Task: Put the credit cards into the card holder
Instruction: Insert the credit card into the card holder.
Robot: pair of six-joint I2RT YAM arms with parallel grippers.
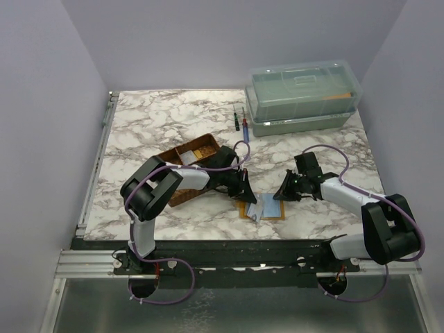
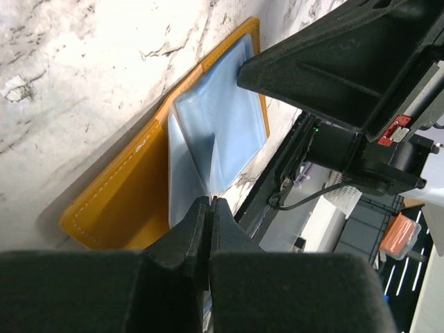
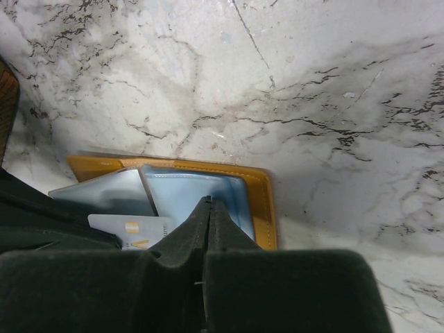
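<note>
Card holder [image 1: 272,208] front centre; card [image 1: 254,210] on its left half; tray [image 1: 198,148] behind-left; box [image 1: 303,97] rear right.

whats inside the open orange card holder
Pale blue lining of the card holder and one grey chip card show. The shut right gripper covers the near part, hiding whether that card is tucked in.

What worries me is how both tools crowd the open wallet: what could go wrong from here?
The shut left tool and shut right tool sit close together over the card holder, so they might collide. The holder lies near the front edge of the table, and a push could slide it off. The credit card beside the pocket might skid across the holder instead of entering.
</note>
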